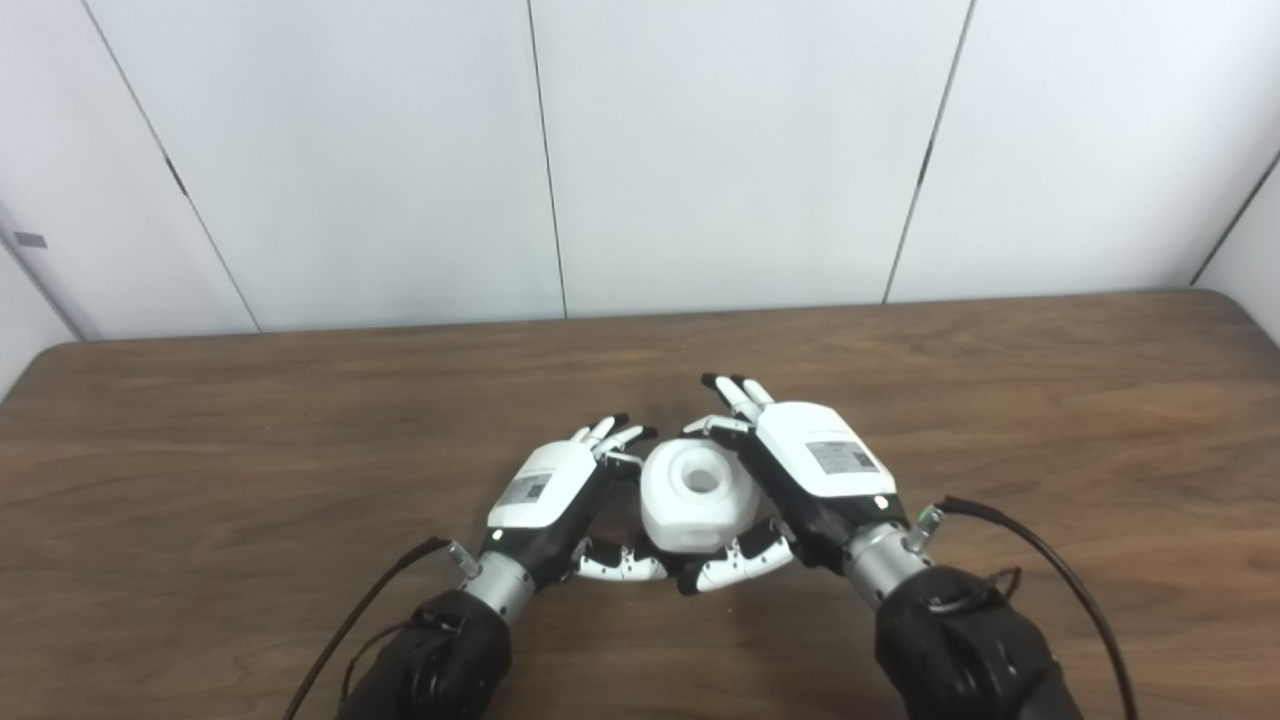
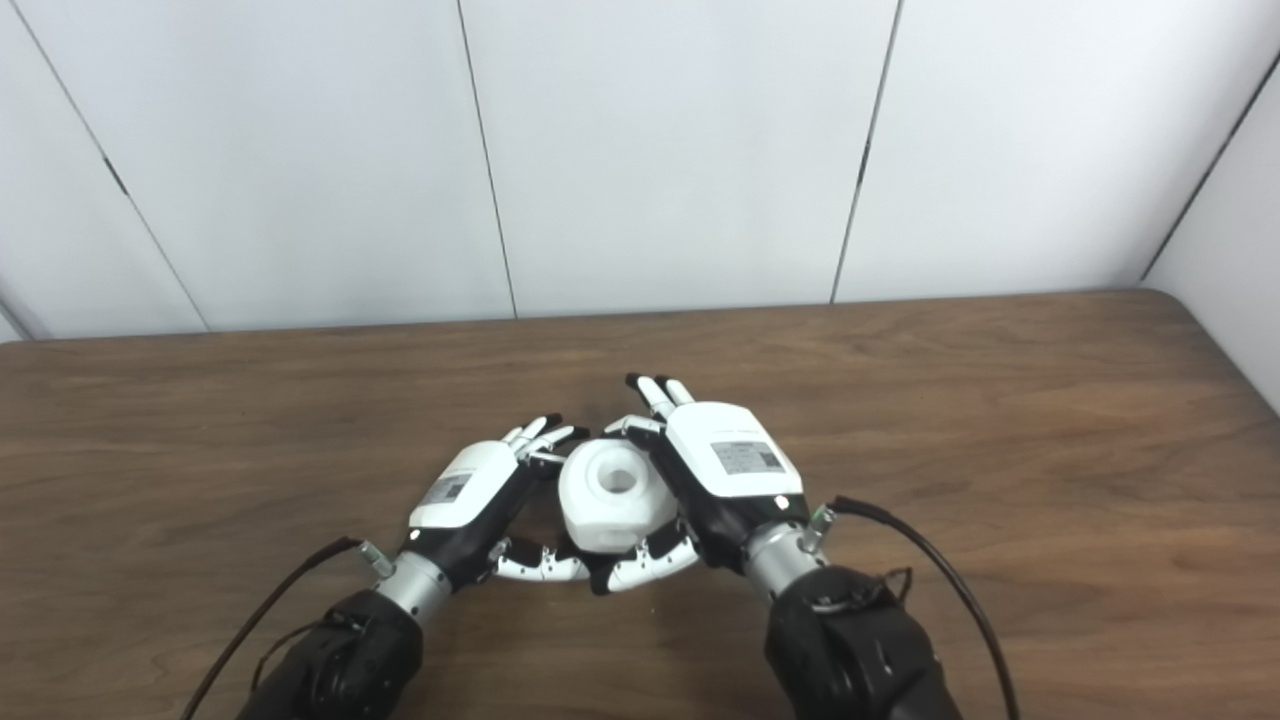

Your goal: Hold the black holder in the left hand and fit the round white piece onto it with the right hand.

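The round white piece (image 1: 697, 497), a chunky ring with a hole in its top, sits between my two hands just above the table. My right hand (image 1: 820, 465) presses on its right side, with the thumb under the near edge and one finger curled on the far rim; the other fingers point straight out. My left hand (image 1: 545, 490) cups its left side, thumb reaching under the near edge and fingers (image 1: 610, 435) spread by the far left rim. The black holder is hidden; I cannot tell whether it lies under the white piece.
The brown wooden table (image 1: 250, 480) stretches wide on both sides of my hands. Its far edge meets a white panelled wall (image 1: 700, 150). Black cables (image 1: 1040, 560) trail from both wrists.
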Controlling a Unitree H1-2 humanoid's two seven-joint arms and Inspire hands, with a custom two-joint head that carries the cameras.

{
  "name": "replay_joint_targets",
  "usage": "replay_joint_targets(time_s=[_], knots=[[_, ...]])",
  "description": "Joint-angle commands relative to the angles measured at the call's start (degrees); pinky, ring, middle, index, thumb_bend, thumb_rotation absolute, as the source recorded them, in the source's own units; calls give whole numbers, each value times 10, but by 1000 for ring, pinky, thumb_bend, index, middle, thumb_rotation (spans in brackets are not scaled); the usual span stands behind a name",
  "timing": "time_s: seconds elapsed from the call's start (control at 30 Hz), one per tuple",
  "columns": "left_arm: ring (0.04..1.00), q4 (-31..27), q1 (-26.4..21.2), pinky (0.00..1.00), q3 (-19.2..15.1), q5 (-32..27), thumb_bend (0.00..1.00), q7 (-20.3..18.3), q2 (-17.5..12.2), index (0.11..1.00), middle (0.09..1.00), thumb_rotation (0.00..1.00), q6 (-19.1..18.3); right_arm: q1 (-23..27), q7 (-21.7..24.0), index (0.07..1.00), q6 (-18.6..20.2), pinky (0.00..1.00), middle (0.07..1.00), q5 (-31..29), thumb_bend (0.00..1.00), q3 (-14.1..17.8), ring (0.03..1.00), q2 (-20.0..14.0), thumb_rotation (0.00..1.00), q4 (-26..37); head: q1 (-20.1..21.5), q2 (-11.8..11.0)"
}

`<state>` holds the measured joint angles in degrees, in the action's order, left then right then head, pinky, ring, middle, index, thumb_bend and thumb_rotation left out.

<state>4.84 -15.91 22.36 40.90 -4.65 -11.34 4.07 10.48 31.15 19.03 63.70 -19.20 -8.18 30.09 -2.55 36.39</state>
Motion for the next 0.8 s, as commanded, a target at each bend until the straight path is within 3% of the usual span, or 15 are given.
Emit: replay_joint_targets(time_s=[0.0, 0.3, 0.63, 0.77], knots=[[1000, -5, -18, 1000, 1, 2, 515, 5, 1, 482, 923, 47, 11, 1, -5, 749, -20, 847, 989, -1, 885, 6, 1000, -3, 347, 32, 0, 1], [1000, -1, -18, 1000, -2, 0, 516, 8, 1, 481, 920, 47, 17, -27, -5, 751, -37, 873, 999, -2, 877, 16, 1000, -2, 323, 63, 1, 0], [1000, 0, -17, 1000, -3, 0, 515, 8, 1, 481, 922, 48, 19, -32, -7, 796, -42, 916, 1000, -13, 868, 47, 1000, -1, 368, 77, 0, -4], [1000, -2, -14, 1000, -4, -1, 515, 7, 0, 482, 925, 47, 18, -33, -6, 797, -44, 887, 996, -17, 868, 57, 1000, -2, 365, 75, 1, -5]])
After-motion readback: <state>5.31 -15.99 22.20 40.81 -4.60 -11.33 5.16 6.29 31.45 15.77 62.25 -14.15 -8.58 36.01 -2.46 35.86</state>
